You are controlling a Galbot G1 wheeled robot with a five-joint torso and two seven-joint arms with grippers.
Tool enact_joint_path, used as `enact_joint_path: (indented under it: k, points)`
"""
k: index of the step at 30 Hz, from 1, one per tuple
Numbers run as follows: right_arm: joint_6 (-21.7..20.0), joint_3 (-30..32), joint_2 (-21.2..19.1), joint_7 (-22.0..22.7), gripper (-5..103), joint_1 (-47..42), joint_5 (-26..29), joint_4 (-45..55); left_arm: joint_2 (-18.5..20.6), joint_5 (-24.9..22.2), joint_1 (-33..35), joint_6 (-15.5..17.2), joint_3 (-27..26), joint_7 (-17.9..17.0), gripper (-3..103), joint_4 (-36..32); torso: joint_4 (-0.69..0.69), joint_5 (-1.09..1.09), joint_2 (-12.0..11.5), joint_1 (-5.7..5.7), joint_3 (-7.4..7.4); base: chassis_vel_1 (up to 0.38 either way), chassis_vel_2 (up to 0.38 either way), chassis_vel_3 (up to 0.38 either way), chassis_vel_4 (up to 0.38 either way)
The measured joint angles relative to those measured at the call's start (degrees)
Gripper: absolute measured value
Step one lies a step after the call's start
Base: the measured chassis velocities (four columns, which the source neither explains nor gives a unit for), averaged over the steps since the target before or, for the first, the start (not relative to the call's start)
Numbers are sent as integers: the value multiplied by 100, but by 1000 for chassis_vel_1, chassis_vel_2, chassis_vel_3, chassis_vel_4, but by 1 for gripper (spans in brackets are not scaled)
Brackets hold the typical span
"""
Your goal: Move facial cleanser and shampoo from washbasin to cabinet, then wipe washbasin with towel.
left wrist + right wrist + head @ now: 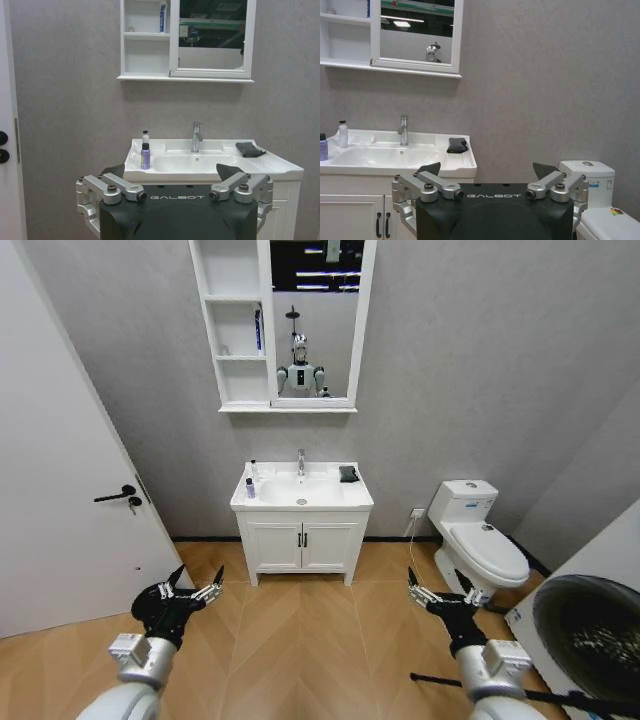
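Note:
The white washbasin (352, 499) stands against the far wall, a few steps ahead of me. On its left rim are a small purple bottle (145, 156) and, behind it, a pale bottle with a black cap (145, 136); I cannot tell which is facial cleanser and which is shampoo. The black folded towel (348, 473) lies on the right rim. Above hangs the white cabinet (240, 340) with open shelves beside a mirror. My left gripper (183, 592) and right gripper (440, 590) are held up well above the floor, both open and holding nothing, far from the basin.
A blue tube (163, 12) stands on a cabinet shelf. A white door (60, 490) is at the left, a toilet (485, 540) right of the basin, a washing machine (590, 625) at the near right. Bare wooden floor (300, 640) lies between me and the floor cupboard (300, 545).

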Motion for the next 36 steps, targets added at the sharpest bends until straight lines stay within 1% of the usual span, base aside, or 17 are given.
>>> enact_joint_path:
  k: [5, 20, 28, 34, 36]
  points:
    - [-2, 2, -14, -11, 100, -16, -11, 44, -62, 42, 99, -52, -21, 31, 100, -38, 0, 0, 0, 0, 0, 0, 0, 0, 0]
    - [44, 51, -19, -76, 100, -17, -14, 47, -87, 47, 147, -64, -56, 33, 100, -129, 0, 1, 1, -3, -1, -22, 16, 19, -20]
    - [68, 73, -15, -76, 100, -25, -7, 51, -104, 61, 123, -65, -41, 32, 100, -130, 0, 0, 1, 0, 0, -182, 171, 164, -167]
    - [77, 59, 5, -77, 100, -25, -11, 35, -117, 70, 122, -65, -32, 36, 100, -116, -1, -1, 0, 0, 0, -253, 227, 245, -242]
    - [86, 62, 6, -78, 100, -34, -14, 10, -130, 80, 125, -71, -30, 46, 100, -92, 1, 1, 0, 0, 0, -293, 286, 293, -277]
